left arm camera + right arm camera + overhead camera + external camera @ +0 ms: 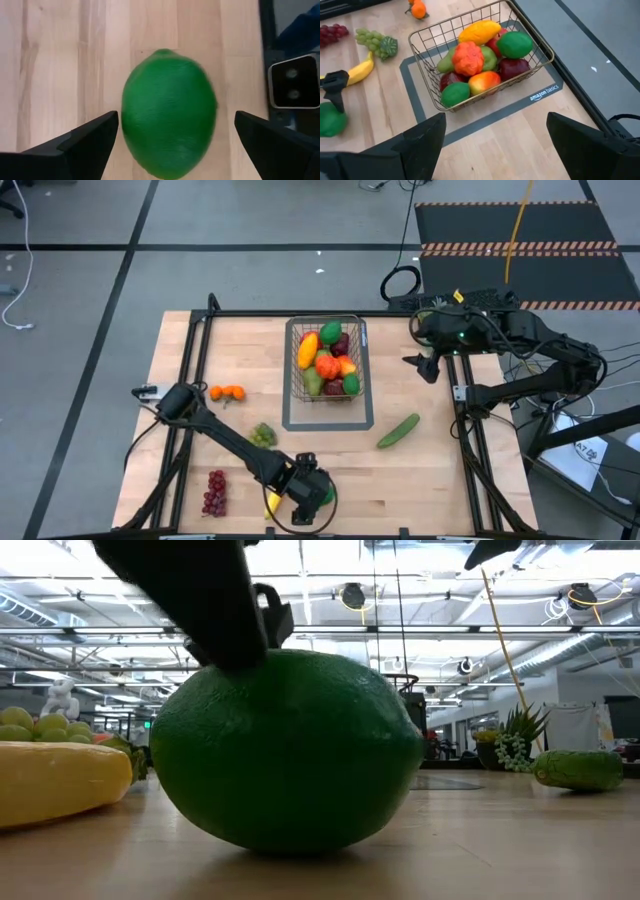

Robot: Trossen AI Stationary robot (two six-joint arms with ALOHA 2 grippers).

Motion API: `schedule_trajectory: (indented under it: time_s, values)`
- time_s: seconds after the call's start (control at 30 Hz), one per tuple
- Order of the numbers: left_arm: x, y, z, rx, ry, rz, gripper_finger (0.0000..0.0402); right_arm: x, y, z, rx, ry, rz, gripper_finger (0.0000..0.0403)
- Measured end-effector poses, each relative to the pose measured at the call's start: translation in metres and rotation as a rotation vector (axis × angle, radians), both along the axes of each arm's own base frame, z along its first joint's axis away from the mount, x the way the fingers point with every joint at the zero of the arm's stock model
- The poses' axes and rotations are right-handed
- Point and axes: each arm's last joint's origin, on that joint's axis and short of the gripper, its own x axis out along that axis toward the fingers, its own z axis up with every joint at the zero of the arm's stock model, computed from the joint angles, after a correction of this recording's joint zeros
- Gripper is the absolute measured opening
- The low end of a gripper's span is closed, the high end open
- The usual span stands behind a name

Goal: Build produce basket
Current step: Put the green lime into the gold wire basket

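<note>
While the lime (169, 112) lies on the bare wood, the left arm's fingers (92, 137) are spread wide to either side of it, nothing pinched yet, at the near edge of the worktop (430, 470). Just beside the lime a banana (55, 780) is seen, and the lime is well apart from the basket (327, 360).

Over at the far right corner, the right arm's fingers (427, 137) are held apart and empty, pointed toward the basket.

A good share of the job looks done: the basket is already heaped with a mango (480, 31), an apple (514, 67), limes and other pieces. Left out on the wood are the green grapes (263, 435), red grapes (215, 492), three small oranges (227, 392) and a cucumber (398, 431), besides the lime and banana.

A pale butcher-block worktop is framed in black rails; beyond it, grey floor with dark tape lines, a striped mat (520, 245) and trailing cables are seen.
</note>
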Motion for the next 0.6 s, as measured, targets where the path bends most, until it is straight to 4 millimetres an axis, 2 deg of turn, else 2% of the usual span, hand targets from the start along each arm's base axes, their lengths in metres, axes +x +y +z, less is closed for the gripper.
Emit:
schedule_trajectory:
  time_s: [0.13,0.37,0.6]
  values:
    - [0.004,0.004,-0.011,0.017,0.019,-0.007,0.04,0.002,0.0,-0.001,-0.001,0.004,0.002,0.0341]
    - [0.011,0.011,-0.018,0.022,0.022,0.012,0.0393,0.008,-0.001,-0.002,-0.005,0.002,0.005,0.0341]
    - [0.018,0.019,-0.016,0.028,-0.005,0.009,0.0331,0.011,-0.002,-0.003,0.002,0.003,-0.002,0.0341]
